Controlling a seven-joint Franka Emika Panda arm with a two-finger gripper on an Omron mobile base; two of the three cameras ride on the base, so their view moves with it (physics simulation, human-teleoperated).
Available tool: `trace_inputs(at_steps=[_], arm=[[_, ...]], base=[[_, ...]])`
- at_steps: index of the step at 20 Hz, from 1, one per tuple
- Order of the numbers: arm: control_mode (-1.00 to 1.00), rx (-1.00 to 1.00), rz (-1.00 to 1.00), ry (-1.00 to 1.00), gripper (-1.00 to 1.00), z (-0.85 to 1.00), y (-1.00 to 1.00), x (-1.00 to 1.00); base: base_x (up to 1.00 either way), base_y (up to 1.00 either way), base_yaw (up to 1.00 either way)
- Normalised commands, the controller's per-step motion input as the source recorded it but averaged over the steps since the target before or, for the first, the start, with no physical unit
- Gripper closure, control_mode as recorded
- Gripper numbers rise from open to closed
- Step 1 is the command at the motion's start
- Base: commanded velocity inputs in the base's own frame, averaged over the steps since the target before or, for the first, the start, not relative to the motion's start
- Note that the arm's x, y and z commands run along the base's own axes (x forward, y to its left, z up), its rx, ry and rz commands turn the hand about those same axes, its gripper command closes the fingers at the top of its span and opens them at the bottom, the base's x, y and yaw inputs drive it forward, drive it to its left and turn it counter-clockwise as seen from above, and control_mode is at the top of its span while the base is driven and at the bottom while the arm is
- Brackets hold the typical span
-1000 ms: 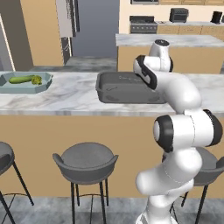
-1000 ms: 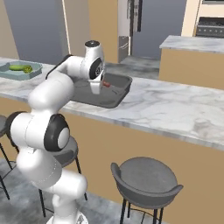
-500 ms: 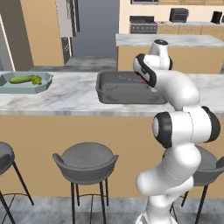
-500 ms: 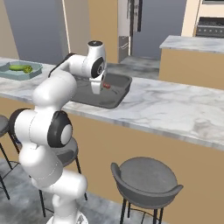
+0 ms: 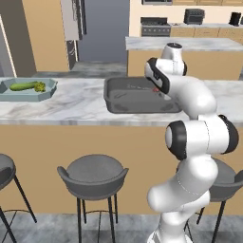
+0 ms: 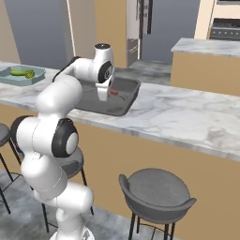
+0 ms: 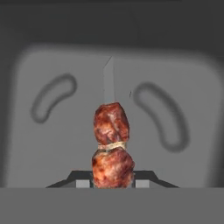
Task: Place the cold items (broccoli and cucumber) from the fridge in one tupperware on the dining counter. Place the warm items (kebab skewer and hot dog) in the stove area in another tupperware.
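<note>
My gripper (image 7: pixel 113 181) is shut on the kebab skewer (image 7: pixel 111 144), two browned meat chunks on a thin stick pointing away from the hand. It hangs low over the floor of a dark grey tupperware (image 7: pixel 183 100) on the dining counter. That tupperware (image 5: pixel 128 97) (image 6: pixel 123 110) lies under the hand (image 6: pixel 104 93), and the kebab skewer (image 6: pixel 114 92) shows as a red spot beside it. Far left, a teal tupperware (image 5: pixel 47 94) (image 6: pixel 33 79) holds the cucumber (image 5: pixel 23 86) (image 6: pixel 18 72) and the broccoli (image 5: pixel 40 87) (image 6: pixel 29 74). The hot dog is out of view.
Grey bar stools (image 5: pixel 92 173) (image 6: pixel 157 190) stand in front of the marble dining counter (image 5: pixel 71 104). Behind it are a second counter (image 5: pixel 190 42) and the fridge (image 5: pixel 102 28). Bare marble stretches to the right of the dark tupperware (image 6: pixel 187 112).
The hand has barely shifted over the dark tupperware. The kebab skewer stays between the fingers.
</note>
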Motion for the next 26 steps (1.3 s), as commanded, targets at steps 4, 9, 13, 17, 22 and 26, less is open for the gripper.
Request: trace_inputs(at_steps=[4, 9, 13, 17, 22, 26], arm=[[-1.00, 0.08, 0.00, -0.04, -1.00, 0.00, -0.29, 0.03], [-1.00, 0.05, 0.00, 0.00, -1.00, 0.00, -0.25, 0.13], [-1.00, 0.05, 0.00, -0.01, -1.00, 0.17, -0.10, 0.01], [-1.00, 0.07, 0.00, -0.14, -1.00, 0.70, 0.00, 0.03], [-1.00, 0.03, 0.07, -0.57, -1.00, 0.52, 0.01, -0.63], [-1.00, 0.00, 0.06, -0.72, -1.00, 0.17, 0.00, -1.00]], base=[[0.00, 0.00, 0.00], [0.00, 0.00, 0.00], [0.00, 0.00, 0.00], [0.00, 0.00, 0.00], [0.00, 0.00, 0.00], [0.00, 0.00, 0.00]])
